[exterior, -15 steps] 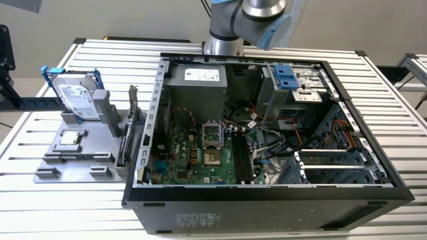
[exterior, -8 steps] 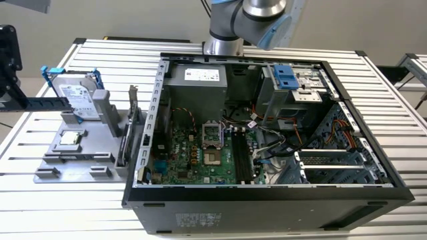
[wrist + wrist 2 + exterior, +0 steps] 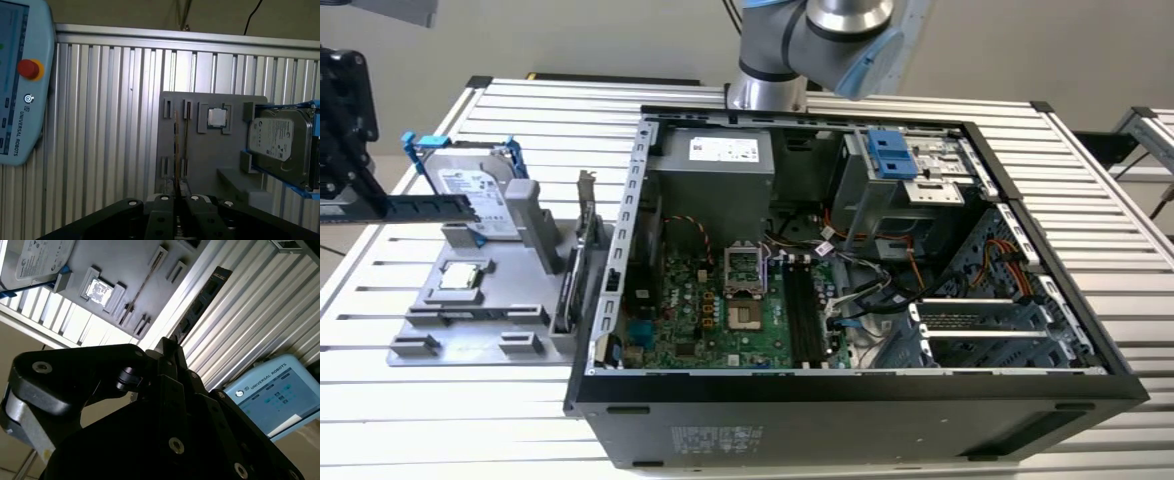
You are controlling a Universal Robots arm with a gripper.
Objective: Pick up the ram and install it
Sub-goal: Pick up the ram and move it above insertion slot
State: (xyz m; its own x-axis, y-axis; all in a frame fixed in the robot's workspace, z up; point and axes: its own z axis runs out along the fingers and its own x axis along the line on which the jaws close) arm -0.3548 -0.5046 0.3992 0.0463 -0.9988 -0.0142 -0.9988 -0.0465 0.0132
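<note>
Nearest the exterior camera, from centre toward five o'clock, an open computer case lies on its side on the slatted table, with its motherboard facing up. At eight o'clock, just beside the case, a gray holder carries a processor, an upright expansion card and, farther back, a hard drive in a blue frame. At nine o'clock the gripper has its jaws closed on the ram, held level above the holder's base plate. In the first wrist view the ram appears edge-on, clamped between the fingers. Farthest back, at twelve o'clock, the arm rises behind the case.
</note>
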